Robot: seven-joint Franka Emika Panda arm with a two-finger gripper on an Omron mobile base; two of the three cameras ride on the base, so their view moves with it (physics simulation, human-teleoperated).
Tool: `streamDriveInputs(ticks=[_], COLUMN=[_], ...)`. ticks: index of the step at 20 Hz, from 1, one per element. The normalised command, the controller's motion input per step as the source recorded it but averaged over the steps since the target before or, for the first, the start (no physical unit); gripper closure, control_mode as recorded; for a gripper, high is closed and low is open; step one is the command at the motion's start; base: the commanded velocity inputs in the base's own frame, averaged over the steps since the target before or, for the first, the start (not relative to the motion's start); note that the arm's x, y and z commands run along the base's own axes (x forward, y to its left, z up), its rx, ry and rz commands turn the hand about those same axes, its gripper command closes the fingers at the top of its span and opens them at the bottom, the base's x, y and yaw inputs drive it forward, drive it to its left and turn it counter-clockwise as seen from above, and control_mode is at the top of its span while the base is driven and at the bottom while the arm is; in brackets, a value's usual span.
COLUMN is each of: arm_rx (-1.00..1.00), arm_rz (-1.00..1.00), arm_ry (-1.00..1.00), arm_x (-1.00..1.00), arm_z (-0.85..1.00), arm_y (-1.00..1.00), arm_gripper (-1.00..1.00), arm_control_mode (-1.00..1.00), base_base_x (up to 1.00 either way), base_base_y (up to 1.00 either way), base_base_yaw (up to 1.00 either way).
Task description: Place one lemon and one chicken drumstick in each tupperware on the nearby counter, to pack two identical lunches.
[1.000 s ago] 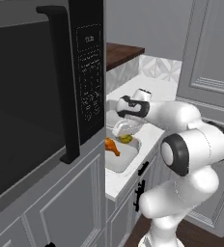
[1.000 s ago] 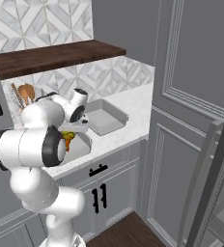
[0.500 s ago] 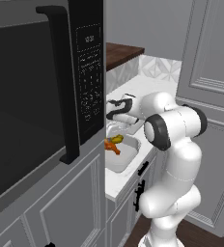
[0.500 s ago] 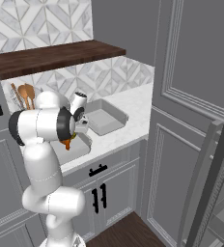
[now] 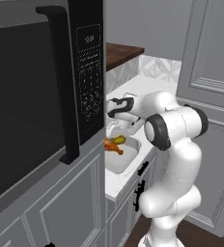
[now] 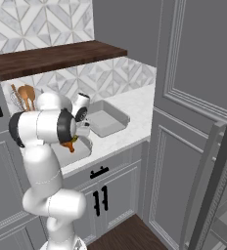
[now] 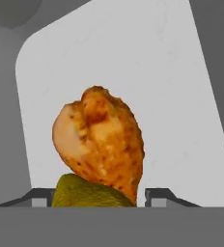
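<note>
Hand (image 5: 115, 131) sits low over the near tray (image 5: 115, 161), just above its contents, pointing down. Its finger tips (image 7: 158, 195) show at the bottom of the hand view, one on each side of the lemon (image 7: 92, 193), with a moderate gap between them. Whether they press the lemon or stand clear of it, I cannot tell; whether anything is held, I cannot tell.

Near tray: lies on the counter (image 6: 130, 105) at its front edge, next to the tall cabinet that carries the microwave (image 5: 41, 91). Inside lie one drumstick (image 5: 113, 146) and one lemon (image 5: 119, 140), touching or nearly so. In the hand view the drumstick (image 7: 100, 142) rests on the pale tray floor (image 7: 157, 72), thick end toward the camera, overlapping the lemon's top edge.

Far tray (image 6: 105, 119): lies on the counter further along, toward the patterned backsplash, just beside the near one. Its floor looks bare from the right base view.

Arm: folded tightly, elbow high, forearm reaching across to the near tray. From the right base view the arm hides most of that tray; an orange bit of drumstick (image 6: 69, 145) shows below the wrist.

Other: wooden utensils (image 6: 25, 95) stand at the back of the counter under a dark wood shelf (image 6: 56, 54).
</note>
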Motion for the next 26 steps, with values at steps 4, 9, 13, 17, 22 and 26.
streamDriveInputs(ticks=[4, 9, 13, 17, 22, 26], arm_rx=[0.0, 0.0, 0.0, 0.0, 0.0, 0.0], arm_rz=[-0.05, -0.05, -0.02, 0.0, 0.0, 0.01], arm_ry=[0.0, 0.0, 0.0, 0.0, 0.0, -0.02], arm_x=[-0.61, -0.37, -0.09, 0.15, 0.21, 0.02], arm_z=[0.0, -0.03, -0.16, -0.23, -0.14, 0.0], arm_y=[0.05, 0.06, 0.26, 0.51, 0.12, -0.22], arm_gripper=[1.0, 1.0, 1.0, 1.0, -1.0, -1.0], arm_control_mode=[-1.0, -1.0, -1.0, -1.0, -1.0, -1.0], base_base_x=[0.0, 0.0, 0.0, 0.0, 0.0, 0.0], base_base_y=[0.0, 0.0, 0.0, 0.0, 0.0, 0.0], base_base_yaw=[0.0, 0.0, 0.0, 0.0, 0.0, 0.0])
